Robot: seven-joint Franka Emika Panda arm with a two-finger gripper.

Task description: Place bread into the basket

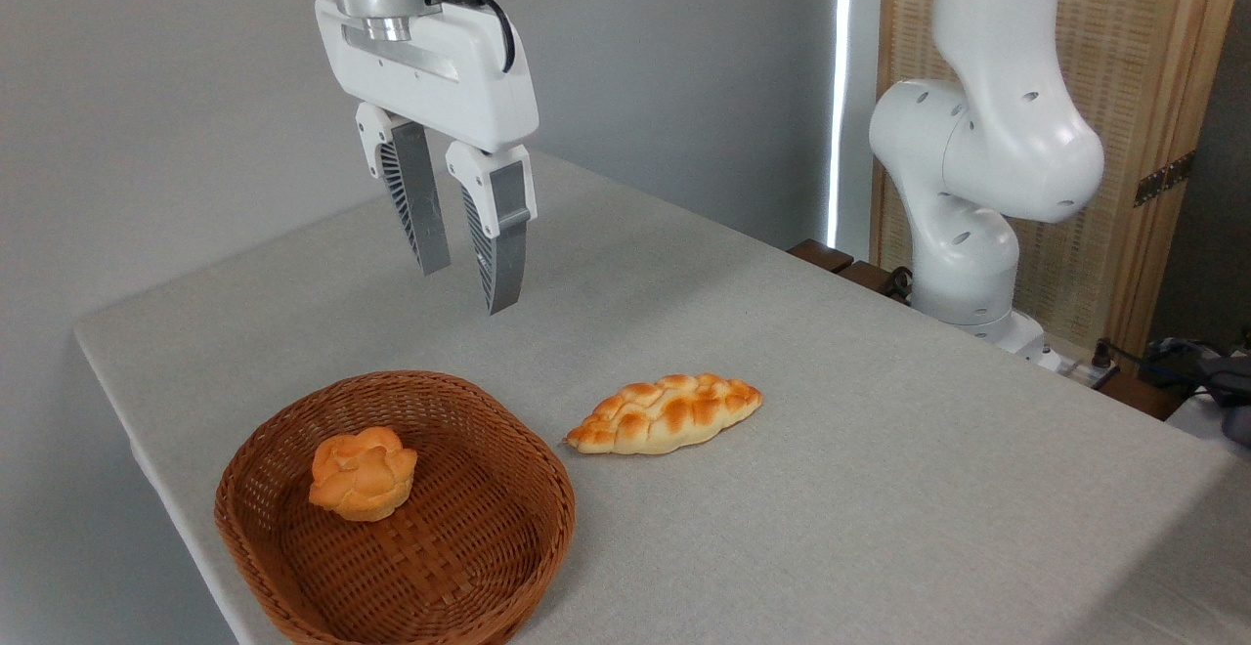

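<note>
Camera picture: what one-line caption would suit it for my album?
Open gripper hangs above the table; braided bread lies beside the basket holding a bun.

Table layout, referenced to the gripper (pixel 469 285)

Basket (pixel 533 459) on table (pixel 880 450), below and in front of the gripper, slightly left; bun (pixel 362 474) inside it. Bread (pixel 665 414) on table, below and right of the gripper, just beside the basket's right rim.
</note>
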